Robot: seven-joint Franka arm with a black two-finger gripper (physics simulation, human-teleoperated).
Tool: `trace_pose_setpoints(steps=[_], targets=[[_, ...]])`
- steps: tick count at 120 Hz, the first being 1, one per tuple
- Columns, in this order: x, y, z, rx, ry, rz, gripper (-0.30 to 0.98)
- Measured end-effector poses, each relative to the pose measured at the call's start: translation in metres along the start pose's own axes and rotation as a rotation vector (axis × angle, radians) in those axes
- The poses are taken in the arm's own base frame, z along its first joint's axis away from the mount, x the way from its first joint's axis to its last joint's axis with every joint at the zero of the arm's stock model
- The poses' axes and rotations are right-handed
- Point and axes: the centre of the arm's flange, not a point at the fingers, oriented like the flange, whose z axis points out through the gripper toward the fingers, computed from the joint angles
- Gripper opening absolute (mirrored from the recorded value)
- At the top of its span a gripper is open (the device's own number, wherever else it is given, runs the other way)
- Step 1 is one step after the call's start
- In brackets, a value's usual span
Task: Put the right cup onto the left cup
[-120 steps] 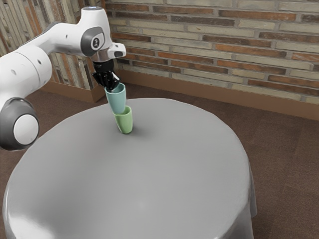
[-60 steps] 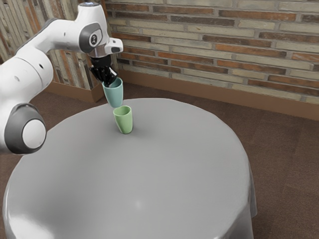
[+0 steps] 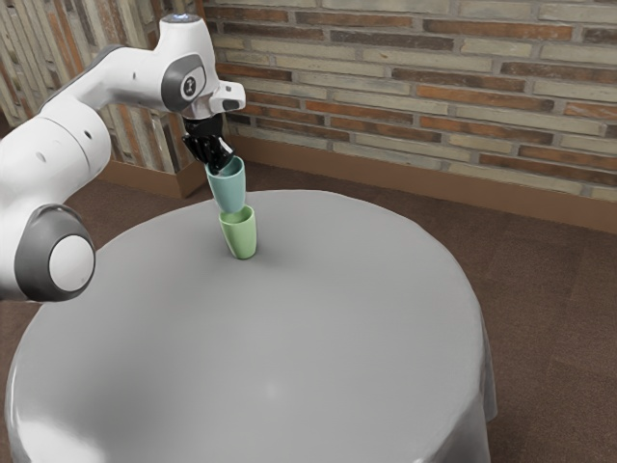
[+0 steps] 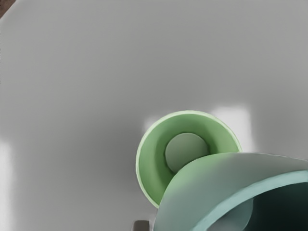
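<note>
at upper left, the claw (image 3: 221, 163) grips the teal cup (image 3: 228, 190), now lower and nearer the green cup (image 3: 240, 235), so aligning seems next

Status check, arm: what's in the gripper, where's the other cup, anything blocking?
Gripper shut on blue cup, held tilted. Green cup upright on table, cups not nested. Nothing seen in green cup's visible part.
</note>
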Motion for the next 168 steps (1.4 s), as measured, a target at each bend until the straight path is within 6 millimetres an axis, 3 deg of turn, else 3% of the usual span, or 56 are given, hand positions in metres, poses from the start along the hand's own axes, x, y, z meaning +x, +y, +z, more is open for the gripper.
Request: trace_pose_setpoints(steps=[53,99,120,136,159,168], targets=[[0.007,-0.004,0.006,0.016,0.052,0.005,-0.10],[0.010,-0.004,0.031,0.010,0.045,0.006,-0.09],[0.010,-0.001,0.044,0.000,0.033,0.010,0.29],[0.008,0.000,0.040,0.004,0.032,0.012,0.47],[-0.005,0.012,0.005,0.019,0.024,0.026,0.60],[-0.016,0.023,-0.021,0.029,0.024,0.037,0.63]])
